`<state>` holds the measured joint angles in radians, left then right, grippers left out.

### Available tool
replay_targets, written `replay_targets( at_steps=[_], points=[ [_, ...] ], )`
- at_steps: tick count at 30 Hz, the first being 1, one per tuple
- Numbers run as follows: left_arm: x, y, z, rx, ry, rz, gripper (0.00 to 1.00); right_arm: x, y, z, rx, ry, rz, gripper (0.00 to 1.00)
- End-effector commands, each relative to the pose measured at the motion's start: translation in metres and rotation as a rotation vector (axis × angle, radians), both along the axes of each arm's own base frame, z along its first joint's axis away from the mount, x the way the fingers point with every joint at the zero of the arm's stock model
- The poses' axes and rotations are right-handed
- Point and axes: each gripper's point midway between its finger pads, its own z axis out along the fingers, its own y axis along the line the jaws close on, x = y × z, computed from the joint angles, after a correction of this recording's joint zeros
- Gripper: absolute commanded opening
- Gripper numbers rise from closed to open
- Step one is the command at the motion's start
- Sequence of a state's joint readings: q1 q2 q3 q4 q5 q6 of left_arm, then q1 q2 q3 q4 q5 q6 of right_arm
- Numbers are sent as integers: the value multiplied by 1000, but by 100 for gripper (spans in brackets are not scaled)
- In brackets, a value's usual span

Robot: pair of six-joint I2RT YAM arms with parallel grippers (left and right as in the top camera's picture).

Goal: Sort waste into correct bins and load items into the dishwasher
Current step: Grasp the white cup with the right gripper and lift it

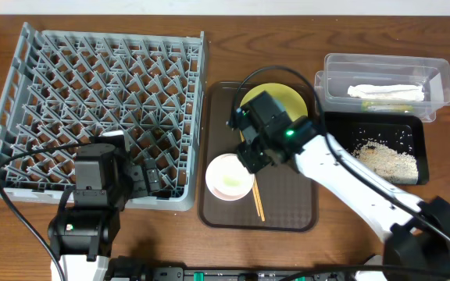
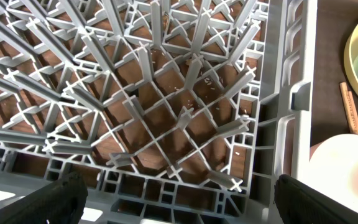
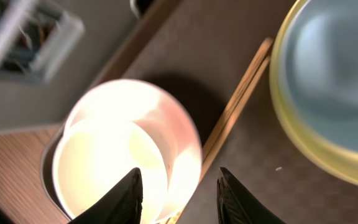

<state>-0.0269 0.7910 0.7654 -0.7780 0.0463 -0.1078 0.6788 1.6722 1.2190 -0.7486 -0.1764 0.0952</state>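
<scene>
The grey dishwasher rack [image 1: 100,101] fills the left of the table. On the brown tray [image 1: 295,195] stand a white bowl [image 1: 229,177], a yellow plate [image 1: 280,97] and two chopsticks [image 1: 258,201]. My right gripper [image 1: 252,156] hangs just above the bowl's right rim [image 3: 179,143]. It is open [image 3: 179,199], one finger over the bowl's inside and the other over the tray. A smaller white round, perhaps the cup [image 3: 104,165], sits inside the bowl. A light blue bowl [image 3: 340,62] rests on the plate [image 3: 303,143]. My left gripper [image 2: 185,208] is wide open over the rack's near right corner [image 1: 143,176].
At the back right, a clear tub [image 1: 444,78] holds a crumpled white napkin [image 1: 385,92]. In front of it lies a black tray [image 1: 412,129] with rice-like scraps [image 1: 385,160]. The chopsticks [image 3: 238,106] lie between the white bowl and the plate.
</scene>
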Motion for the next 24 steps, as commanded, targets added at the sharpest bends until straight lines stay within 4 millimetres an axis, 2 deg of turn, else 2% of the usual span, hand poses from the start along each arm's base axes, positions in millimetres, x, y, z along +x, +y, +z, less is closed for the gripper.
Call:
replay_targets(
  at_steps=[1, 4, 6, 7, 8, 12, 15, 18, 22, 24],
  points=[
    [3, 0, 9, -8, -23, 9, 99, -15, 3, -23, -31, 74, -3, 36],
    [2, 0, 9, -8, -20, 9, 99, -18, 3, -38, -58, 107, -13, 29],
    [2, 0, 9, -8, -20, 9, 99, -17, 3, -44, -64, 113, -13, 17],
    [2, 0, 9, -8, -20, 9, 99, -17, 3, -45, -65, 114, -13, 8],
    [2, 0, 9, -8, -20, 9, 99, -16, 4, -45, -64, 113, -14, 4],
    [2, 0, 9, -8, -20, 9, 99, -8, 5, -36, -51, 93, -25, 1],
    [2, 0, 9, -8, -21, 9, 99, 7, 3, -15, -28, 67, -53, 1],
    [5, -2, 11, -19, -34, 0, 99, 29, -2, 21, 17, 13, -93, 1],
    [12, -22, 20, -108, -80, -78, 99, 57, -9, 76, 116, -88, -143, 1],
    [16, -34, 27, -159, -110, -126, 99, 69, -12, 96, 173, -131, -160, 1]
  ],
)
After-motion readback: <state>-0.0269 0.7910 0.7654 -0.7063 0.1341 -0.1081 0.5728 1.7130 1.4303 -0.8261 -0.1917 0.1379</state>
